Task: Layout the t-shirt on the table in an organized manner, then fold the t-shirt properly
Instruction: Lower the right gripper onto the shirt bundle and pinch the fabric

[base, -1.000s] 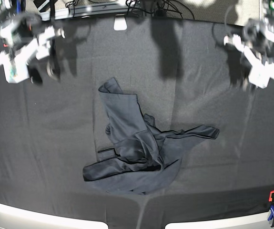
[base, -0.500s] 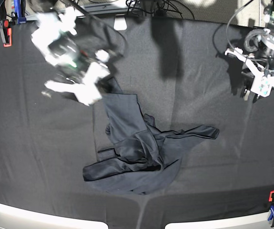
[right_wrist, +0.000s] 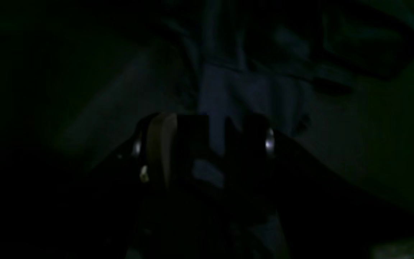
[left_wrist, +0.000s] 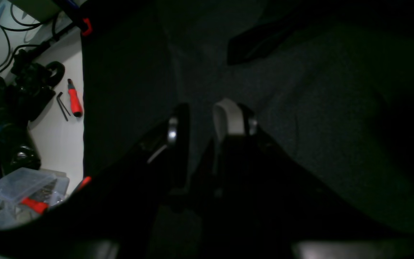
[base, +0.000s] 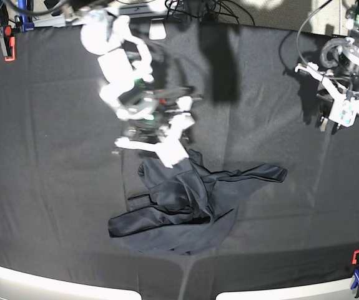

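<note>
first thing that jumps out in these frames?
The crumpled t-shirt heaped mid-table, one strip trailing toward the base view's right. The right gripper hangs right above the heap's far end, jaws apart with nothing between them in its wrist view. The left gripper sits off at the table's far corner, over bare black cloth and away from the shirt.

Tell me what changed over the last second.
The right gripper swept from the table's far corner, at the base view's upper left, in over the t-shirt, and now hangs above its upper strip, jaws apart, gripping nothing. The left gripper shifted only slightly near its own edge. The shirt lies crumpled as before.
</note>
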Robot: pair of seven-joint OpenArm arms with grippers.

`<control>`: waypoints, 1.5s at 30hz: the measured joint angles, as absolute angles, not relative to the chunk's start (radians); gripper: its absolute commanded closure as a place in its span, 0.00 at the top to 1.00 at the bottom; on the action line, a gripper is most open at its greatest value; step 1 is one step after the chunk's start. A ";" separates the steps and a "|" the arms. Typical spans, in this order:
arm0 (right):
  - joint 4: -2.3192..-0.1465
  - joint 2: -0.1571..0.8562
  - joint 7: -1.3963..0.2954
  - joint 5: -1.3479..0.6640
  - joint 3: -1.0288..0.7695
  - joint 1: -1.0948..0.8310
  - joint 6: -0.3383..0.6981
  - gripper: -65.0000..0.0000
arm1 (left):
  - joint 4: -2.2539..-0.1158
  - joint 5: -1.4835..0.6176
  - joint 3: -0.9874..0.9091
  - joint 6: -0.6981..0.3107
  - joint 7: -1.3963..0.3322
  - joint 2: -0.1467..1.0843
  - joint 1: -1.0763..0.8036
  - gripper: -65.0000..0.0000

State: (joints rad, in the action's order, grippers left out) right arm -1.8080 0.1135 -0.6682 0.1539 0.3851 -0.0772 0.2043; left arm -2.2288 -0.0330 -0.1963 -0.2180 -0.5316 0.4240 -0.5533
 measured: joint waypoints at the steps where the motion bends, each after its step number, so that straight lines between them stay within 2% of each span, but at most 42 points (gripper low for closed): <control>1: -1.808 0.108 -0.668 0.153 0.385 -0.077 0.204 0.45 | -2.229 -0.033 -0.196 -0.218 -0.531 0.424 -0.553 0.21; 14: -1.494 0.049 -0.649 0.290 0.384 0.054 0.176 0.45 | -2.229 -0.033 -0.196 -0.218 -0.532 0.424 -0.553 0.21; 16: -1.478 0.047 -0.656 0.288 0.384 0.072 0.176 0.42 | -2.229 -0.033 -0.196 -0.218 -0.532 0.424 -0.553 0.21; 19: -1.477 0.047 -0.674 0.289 0.384 0.087 0.176 0.29 | -2.229 -0.033 -0.196 -0.218 -0.532 0.424 -0.554 0.21; 23: -1.477 0.047 -0.674 0.326 0.384 0.086 0.176 0.00 | -2.229 -0.033 -0.196 -0.218 -0.532 0.424 -0.553 0.21; 28: -1.529 0.053 -0.769 0.350 0.384 0.084 0.176 0.00 | -2.229 -0.033 -0.196 -0.218 -0.532 0.424 -0.554 0.21; 35: -1.787 0.117 -0.881 0.351 0.385 0.080 0.176 0.00 | -2.229 -0.033 -0.196 -0.218 -0.532 0.424 -0.553 0.21; 45: -2.066 0.133 -0.839 0.350 0.357 0.080 0.178 0.00 | -2.229 -0.033 -0.196 -0.218 -0.531 0.424 -0.554 0.21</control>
State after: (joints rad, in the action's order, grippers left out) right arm -2.0663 0.1329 -0.8394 0.3500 0.3573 0.0803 0.1783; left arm -2.2288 -0.0330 -0.1963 -0.2180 -0.5312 0.4240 -0.5537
